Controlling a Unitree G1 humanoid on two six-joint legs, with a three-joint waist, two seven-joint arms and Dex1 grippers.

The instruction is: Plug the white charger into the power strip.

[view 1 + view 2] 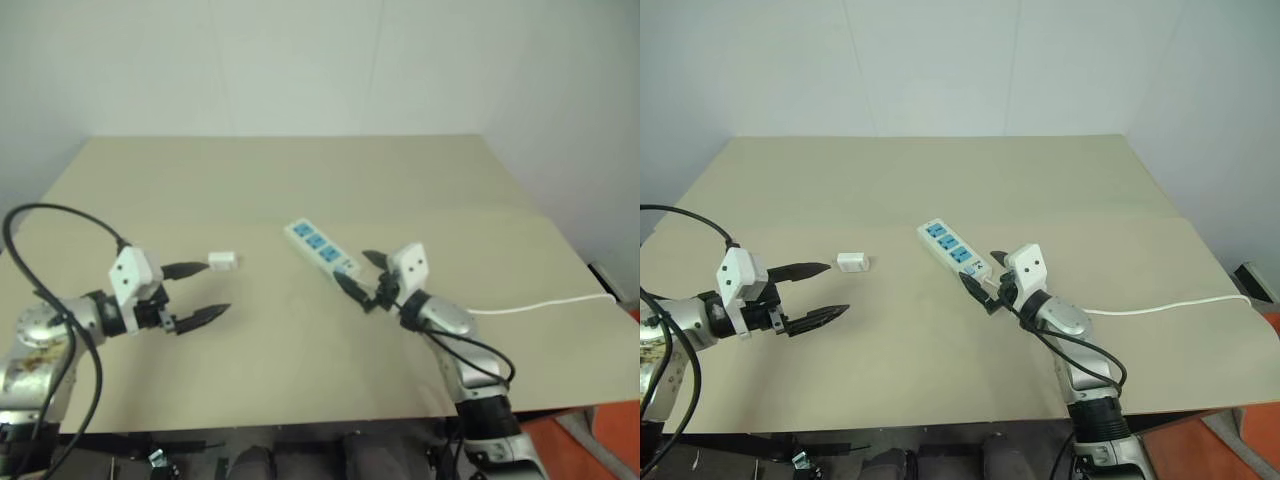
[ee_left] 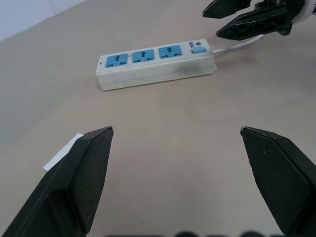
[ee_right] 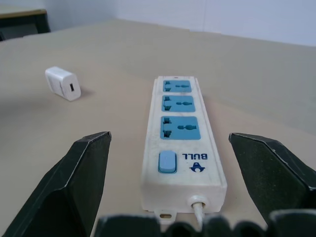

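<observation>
Power strip (image 1: 957, 250): long white bar with three blue socket faces and a blue switch, lying flat near the middle of the table, slanting from far left to near right; all three sockets are free.
Table (image 1: 940, 180): broad tan top carrying everything here.
Cord (image 1: 1170, 303): thin, white, leaving the strip's near end and running off to the right across the table.
Right gripper (image 1: 984, 281): at the strip's near, switch end, black fingers spread wide to either side of that end, holding nothing; whether a fingertip touches the strip cannot be told.
Left gripper (image 1: 818, 292): on the left side of the table, well apart from the strip, fingers wide open and empty, pointing right.
White charger (image 1: 852, 262): small boxy adapter lying on the table left of the strip and apart from it, just past the left gripper's far fingertip (image 1: 820, 267), unplugged.
</observation>
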